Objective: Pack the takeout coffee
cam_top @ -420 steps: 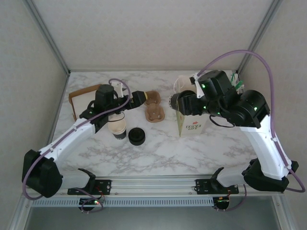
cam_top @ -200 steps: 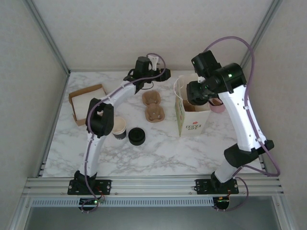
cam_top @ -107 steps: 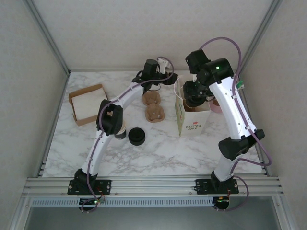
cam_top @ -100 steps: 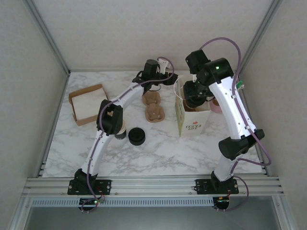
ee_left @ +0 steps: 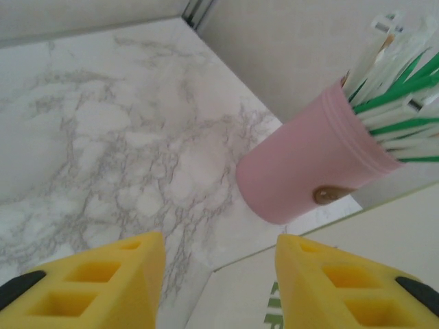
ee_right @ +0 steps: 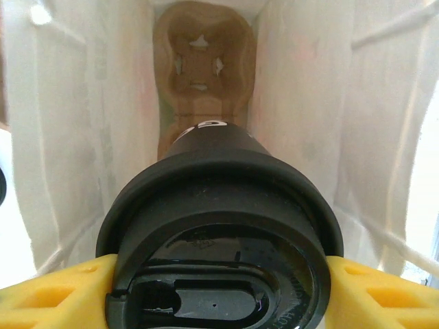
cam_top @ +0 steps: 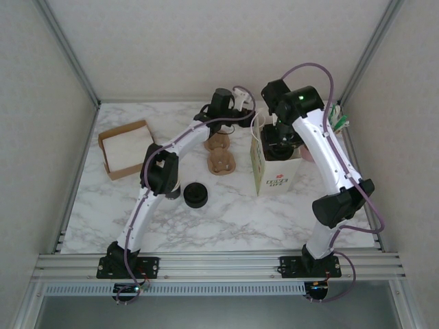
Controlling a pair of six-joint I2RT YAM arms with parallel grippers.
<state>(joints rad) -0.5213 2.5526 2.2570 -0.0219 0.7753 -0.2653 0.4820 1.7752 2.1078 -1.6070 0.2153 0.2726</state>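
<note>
**Coffee in the bag's mouth, not yet set down**

On the marble table [cam_top: 233, 219] the white paper bag [cam_top: 273, 179] stands upright and open, and my right arm reaches down into its top. Inside, at the bottom, lies a brown cardboard cup carrier [ee_right: 202, 68], its wells empty as far as I can see.

The takeout coffee [ee_right: 219, 226], black lid on, hangs between the bag's walls above that carrier. I cannot tell whether its base touches anything yet. My right claw [ee_right: 219, 295] has it clamped, one yellow finger pressed on each side just above the lid's rim.

My left claw [ee_left: 219, 274] hovers by the bag's far edge, near the pink cup of stirrers [ee_left: 309, 164], jaws apart and empty.

I judge the job mostly done. What's left is seating the cup in a well, letting go and lifting clear.
</note>
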